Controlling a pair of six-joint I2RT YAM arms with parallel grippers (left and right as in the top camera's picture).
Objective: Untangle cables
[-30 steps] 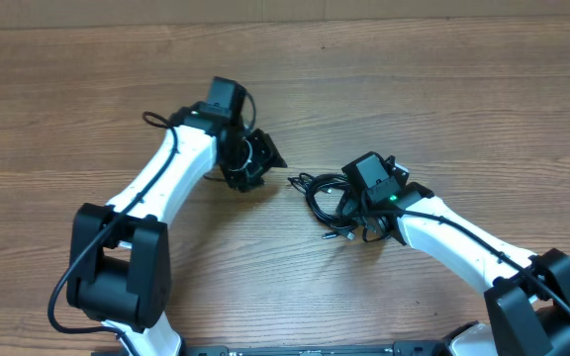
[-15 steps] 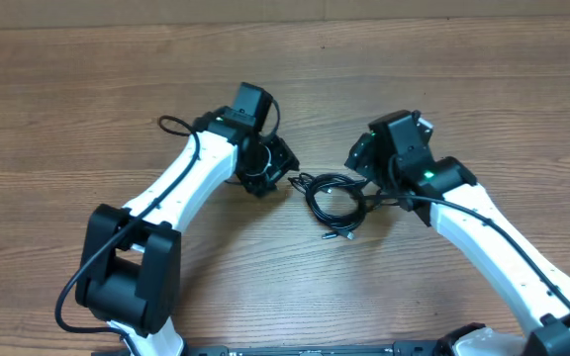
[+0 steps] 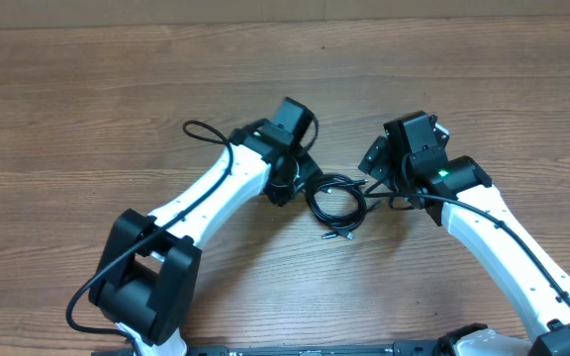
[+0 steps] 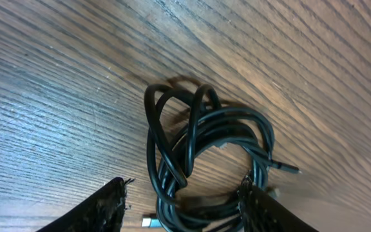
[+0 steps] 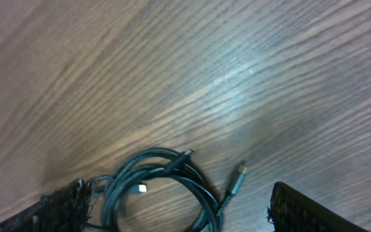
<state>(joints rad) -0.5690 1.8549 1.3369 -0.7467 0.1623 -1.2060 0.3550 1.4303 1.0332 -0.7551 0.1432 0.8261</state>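
Resting on the brown wooden desk (image 3: 87,99), coiled thin black cables (image 4: 172,174) lie between left tool (image 4: 184,185) and right tool (image 5: 180,189), both spread apart, gripping nothing.

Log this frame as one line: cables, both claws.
cables: one tangled coil on table | left claw: open, near coil | right claw: open, beside coil | held: nothing

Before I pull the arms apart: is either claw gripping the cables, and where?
Nothing is held. The left claw and right claw both stand open near the cables, which lie loose on the table.
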